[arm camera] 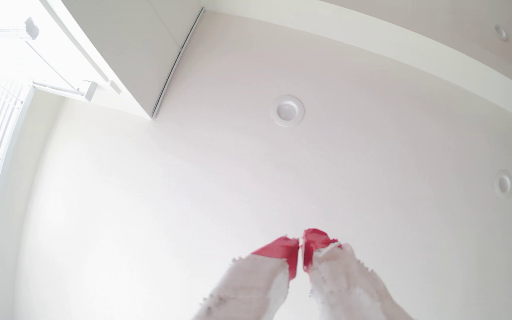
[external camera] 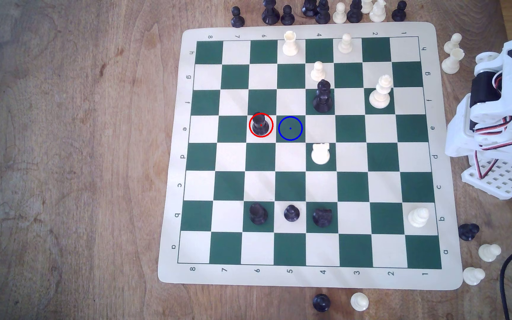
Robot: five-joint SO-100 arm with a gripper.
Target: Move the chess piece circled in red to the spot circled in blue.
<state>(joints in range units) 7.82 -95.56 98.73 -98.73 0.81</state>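
The red-ringed chess piece (external camera: 261, 124), a short stout black rook-like piece, stands on a cream square of the green-and-cream board (external camera: 310, 277). Directly to its right in the exterior view lies the blue-ringed spot (external camera: 290, 128), a dark green square with nothing on it. The white arm (external camera: 501, 117) is folded up off the board's right edge, far from both. In the wrist view my gripper (arm camera: 301, 243) points up at a white ceiling, its red-tipped fingers (arm camera: 282, 249) pressed together with nothing between them.
A tall black piece (external camera: 323, 96) stands up and to the right of the spot; a white piece (external camera: 320, 154) sits diagonally below it. Three black pieces (external camera: 291, 213) line the lower rows. Captured pieces (external camera: 322, 12) crowd the table above the board. A black cable (external camera: 507, 261) runs at lower right.
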